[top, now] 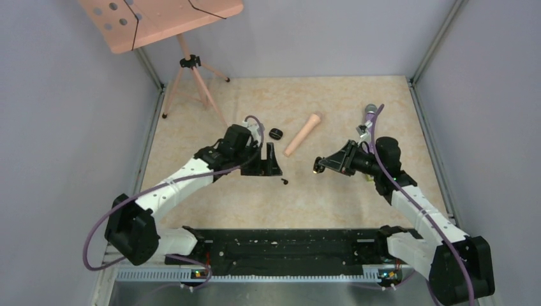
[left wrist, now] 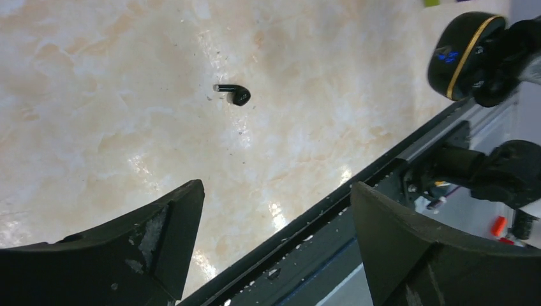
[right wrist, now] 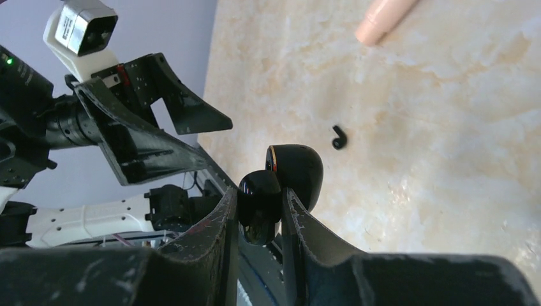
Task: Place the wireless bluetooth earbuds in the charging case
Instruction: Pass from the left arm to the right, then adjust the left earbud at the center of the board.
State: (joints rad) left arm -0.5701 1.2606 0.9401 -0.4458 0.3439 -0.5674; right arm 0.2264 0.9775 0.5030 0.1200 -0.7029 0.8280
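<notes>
Left gripper (top: 266, 164) is released in the top view, its jaws spread wide and empty, well above the middle of the desk (top: 332, 204). One earbud (top: 284, 181) lies on the desk just beside it, on its near right, touching nothing. Right gripper (top: 321, 167) is clenched on the case (top: 317, 169), to the right of the earbud and apart from it. Behind the left gripper lie a black lump (top: 275, 133) and a peach rod (top: 303, 134), near each other but not touching.

From the left wrist, the two fingers (left wrist: 159, 248) frame the bottom edge with a wide gap and nothing between them. The earbud (left wrist: 235, 94) lies on its side on the desk beyond them, stem pointing left. At the upper right the case (left wrist: 460, 54) hangs in the right gripper, lid open, with a gold rim around its edge and blue spots inside.

From the right wrist, the right gripper (right wrist: 258, 199) pinches one half of the case (right wrist: 260, 207) between its fingers (right wrist: 217, 242). The other half stands open above it, gold-rimmed. The earbud (right wrist: 338, 137) lies on the desk past the case, clear of it. The left gripper (right wrist: 214, 143) shows at the left with its jaws apart, and the peach rod (right wrist: 386, 19) shows at the top.
</notes>
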